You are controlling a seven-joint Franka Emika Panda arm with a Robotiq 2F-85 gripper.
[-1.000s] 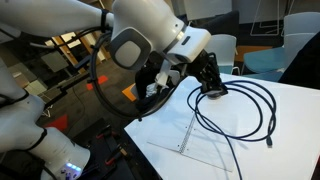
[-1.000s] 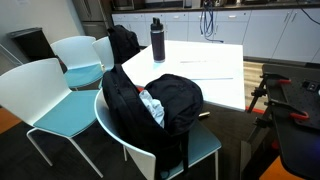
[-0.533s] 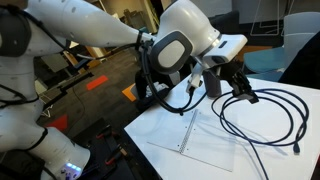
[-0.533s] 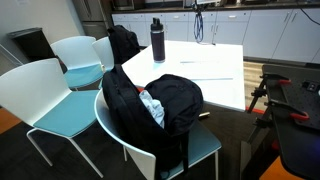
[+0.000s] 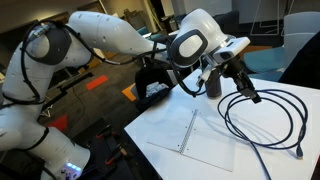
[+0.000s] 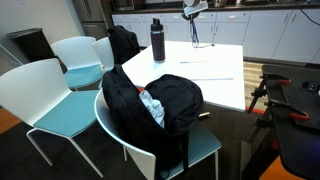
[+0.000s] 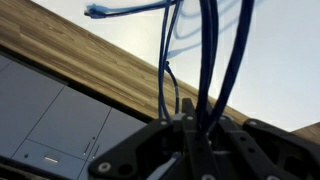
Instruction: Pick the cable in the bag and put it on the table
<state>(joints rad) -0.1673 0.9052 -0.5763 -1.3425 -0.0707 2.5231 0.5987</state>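
Observation:
My gripper (image 5: 243, 88) is shut on the cable (image 5: 268, 112), a thin dark cord. Its loose loops hang over the white table (image 5: 200, 125) and a dark connector lies at its end (image 5: 298, 150). In the wrist view the blue strands (image 7: 205, 55) run out from between my jaws (image 7: 195, 125) over the table. In an exterior view the gripper (image 6: 193, 14) holds the cord (image 6: 194, 32) hanging over the far side of the table (image 6: 215, 80). The black bag (image 5: 152, 82) sits beyond the table edge.
A white paper pad (image 5: 205, 138) lies on the table near the cable. A dark tumbler (image 6: 157, 42) stands on the table. A black backpack (image 6: 150, 105) rests on a light blue chair (image 6: 60, 105). More chairs stand around.
The gripper has carried the cable further across and over the table, away from the bag. The loops now hang lower over the table top.

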